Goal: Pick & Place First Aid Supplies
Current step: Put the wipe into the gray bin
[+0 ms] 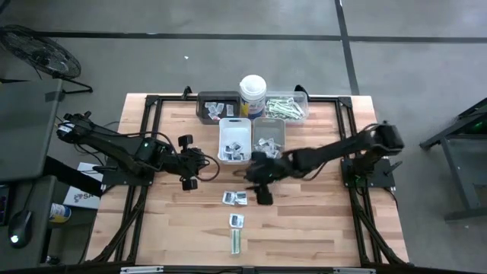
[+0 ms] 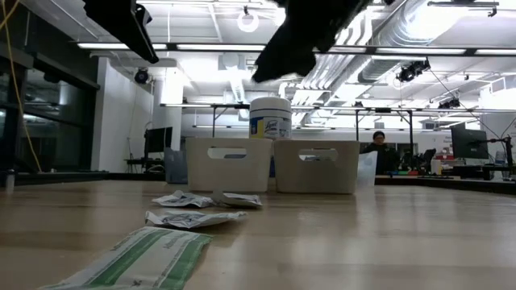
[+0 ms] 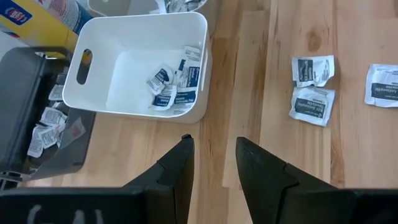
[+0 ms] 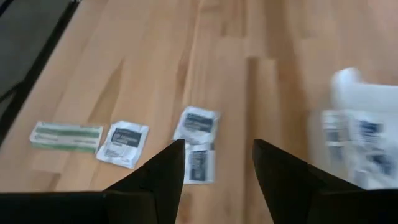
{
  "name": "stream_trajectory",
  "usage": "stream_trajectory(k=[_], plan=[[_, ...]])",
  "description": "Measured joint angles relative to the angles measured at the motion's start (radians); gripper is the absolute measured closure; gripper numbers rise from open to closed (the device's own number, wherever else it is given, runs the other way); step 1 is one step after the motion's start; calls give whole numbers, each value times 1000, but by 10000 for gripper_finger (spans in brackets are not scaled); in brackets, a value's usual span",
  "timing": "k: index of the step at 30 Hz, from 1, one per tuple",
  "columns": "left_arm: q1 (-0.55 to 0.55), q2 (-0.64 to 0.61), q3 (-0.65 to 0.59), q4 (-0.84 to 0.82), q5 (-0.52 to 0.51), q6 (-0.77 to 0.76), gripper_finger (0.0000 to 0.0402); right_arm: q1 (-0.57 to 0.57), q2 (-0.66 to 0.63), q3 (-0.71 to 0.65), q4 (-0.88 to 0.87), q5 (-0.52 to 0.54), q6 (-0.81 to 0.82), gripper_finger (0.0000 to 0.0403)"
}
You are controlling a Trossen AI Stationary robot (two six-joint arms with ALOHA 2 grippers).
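Right claw (image 4: 214,165) up above the middle of the desk (image 1: 319,221), fingers apart and holding nothing, with two white sachets (image 4: 198,144) just under it, one more sachet (image 4: 122,144) and a green-and-white strip (image 4: 67,135) closer to the front edge. Left claw (image 3: 212,158) over the left half of the desk, half open and bare, beside the white tray (image 3: 140,65) with a few sachets inside. From the low view only: a person (image 2: 377,149) far off behind the desk.

We see the right gripper (image 4: 214,158) hovering mid-table, fingers apart, nothing between them. The left gripper (image 3: 213,155) waits left of centre, fingers parted and empty too.
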State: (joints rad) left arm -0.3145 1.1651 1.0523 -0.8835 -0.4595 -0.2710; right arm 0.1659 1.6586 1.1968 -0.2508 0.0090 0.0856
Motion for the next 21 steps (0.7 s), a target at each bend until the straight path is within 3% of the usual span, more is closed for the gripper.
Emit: stream_trajectory(k=[11,18,21], plan=[[0,0,0,-1,-2,0,287,119,248,-1,206,20,6,222],[0,0,0,-1,-2,0,287,167,326,-1,264,213,9,221],[0,0,0,-1,-1,0,287,171,344,-1,265,223,10,222]])
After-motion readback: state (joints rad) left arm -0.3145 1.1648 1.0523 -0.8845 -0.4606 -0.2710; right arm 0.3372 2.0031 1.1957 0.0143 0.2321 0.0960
